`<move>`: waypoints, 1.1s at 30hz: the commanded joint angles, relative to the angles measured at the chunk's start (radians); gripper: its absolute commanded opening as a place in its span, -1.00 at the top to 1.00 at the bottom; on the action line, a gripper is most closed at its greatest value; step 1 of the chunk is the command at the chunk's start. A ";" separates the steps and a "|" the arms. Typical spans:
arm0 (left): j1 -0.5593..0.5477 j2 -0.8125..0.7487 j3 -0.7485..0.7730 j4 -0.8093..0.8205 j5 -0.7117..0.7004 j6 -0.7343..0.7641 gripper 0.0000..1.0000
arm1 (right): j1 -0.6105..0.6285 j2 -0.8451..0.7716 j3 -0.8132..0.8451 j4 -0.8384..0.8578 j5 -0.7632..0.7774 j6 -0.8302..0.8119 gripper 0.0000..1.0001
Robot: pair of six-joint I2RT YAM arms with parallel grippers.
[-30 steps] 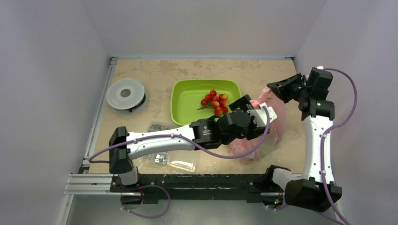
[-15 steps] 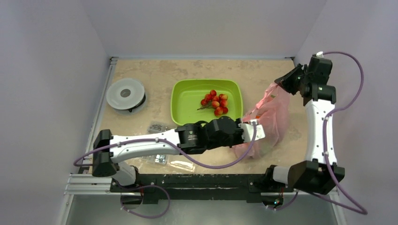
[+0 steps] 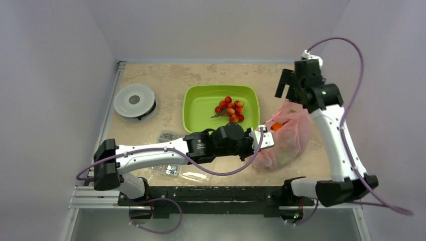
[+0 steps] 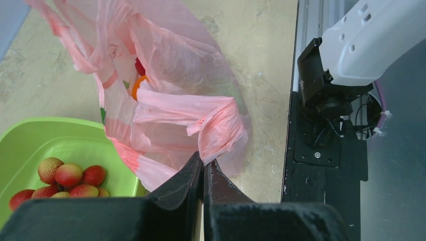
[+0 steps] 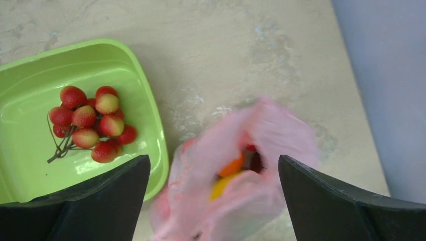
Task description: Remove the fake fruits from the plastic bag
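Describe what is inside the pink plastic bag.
Inside the plastic bag: an orange fruit, a yellow piece, a dark red one. Its film hides anything deeper.

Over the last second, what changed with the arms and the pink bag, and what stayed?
The left gripper shut on the near edge of the plastic bag and drew back toward its base. The right gripper let go of the handle and now hangs open above; the bag slumped. The green tray and berry cluster stayed put.
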 commanded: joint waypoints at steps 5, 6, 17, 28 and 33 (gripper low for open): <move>-0.001 -0.040 -0.020 0.051 0.101 -0.028 1.00 | -0.026 -0.297 0.017 -0.232 -0.013 0.094 -0.98; -0.001 -0.041 -0.020 0.047 0.114 -0.029 1.00 | -0.025 -0.324 -0.024 -0.240 -0.064 0.129 -0.97; -0.001 -0.074 -0.038 -0.004 0.162 -0.019 1.00 | -0.025 -0.562 -0.488 0.011 -0.210 0.437 -0.81; -0.001 -0.063 -0.002 -0.061 0.185 -0.020 1.00 | -0.026 -0.503 -0.653 0.181 -0.220 0.513 -0.44; -0.001 -0.058 0.014 -0.074 0.188 -0.016 1.00 | -0.025 -0.459 -0.675 0.201 -0.196 0.516 -0.30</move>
